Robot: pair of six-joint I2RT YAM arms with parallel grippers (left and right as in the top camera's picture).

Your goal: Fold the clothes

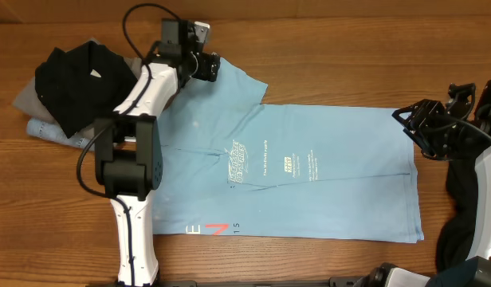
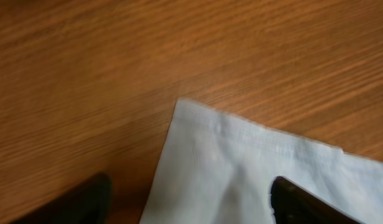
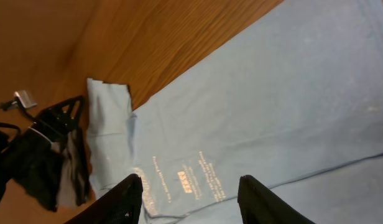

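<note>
Wooden table (image 1: 333, 56) | light blue fabric T-shirt (image 1: 333, 191) flat | our left gripper (image 2: 191, 183) spread at far-left sleeve (image 2: 241, 155) — empty | our right gripper (image 3: 191, 186) spread, empty

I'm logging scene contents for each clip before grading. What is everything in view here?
T-shirt: one, light blue with white print, spread flat mid-table.
Pile of clothes: one, black on top, grey and blue beneath, far-left corner.
Black item: one, right edge beside the right arm, too cut off to identify.
Table: one, brown wood, under everything.
Left arm: one, white and black, over the shirt's left side.
Right arm: one, white and black, right edge.
Left gripper: one, black, open, over a sleeve corner.
Right gripper: one, black, open, near the shirt's right edge.
</note>
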